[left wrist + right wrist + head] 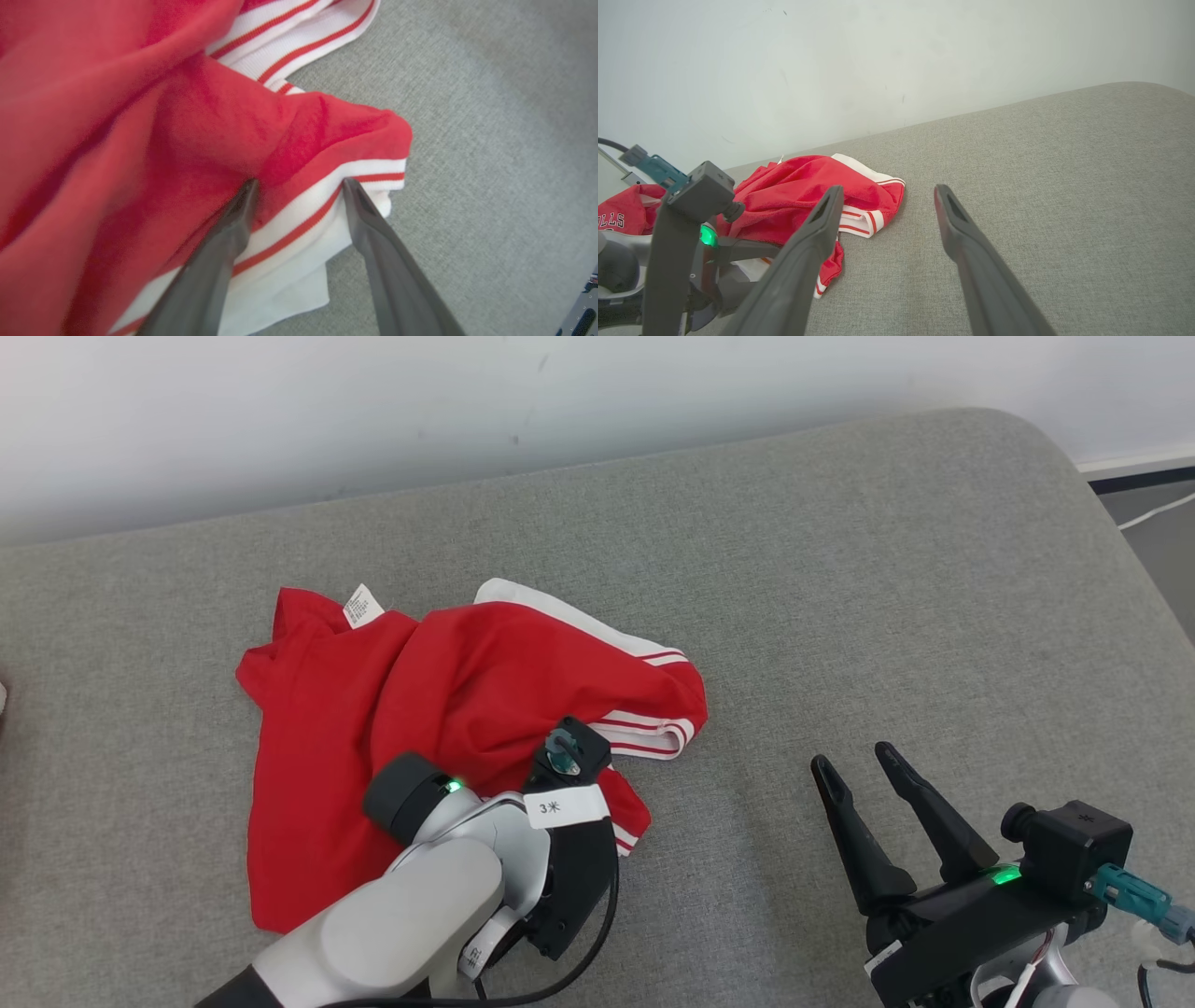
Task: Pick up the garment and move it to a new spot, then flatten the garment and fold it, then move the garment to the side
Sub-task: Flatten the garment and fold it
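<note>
The garment [373, 709] lies crumpled on the left half of the grey cushion [840, 569], near the back edge, where the cushion meets a white wall [467, 411]. It is soft red knit, bunched into thick folds, with white ribbed trim [653, 733] carrying thin red stripes along its right side and a small white label [362, 605] turned up at its back corner.

The left gripper [299, 184] is down on the garment's front-right part. Its 2 fingers stand apart, with the tips at the cloth on either side of a striped hem and nothing pinched between them.

The right gripper [854, 761] is over bare cushion near the front-right area, well apart from the garment, its 2 tapered dark fingers spread wide and holding nothing.

The cushion's cover is a fine, even weave, flat and unwrinkled. Its right half is open all the way to the rounded back-right corner. Past the right edge is grey floor with a white cable [1158, 509].
</note>
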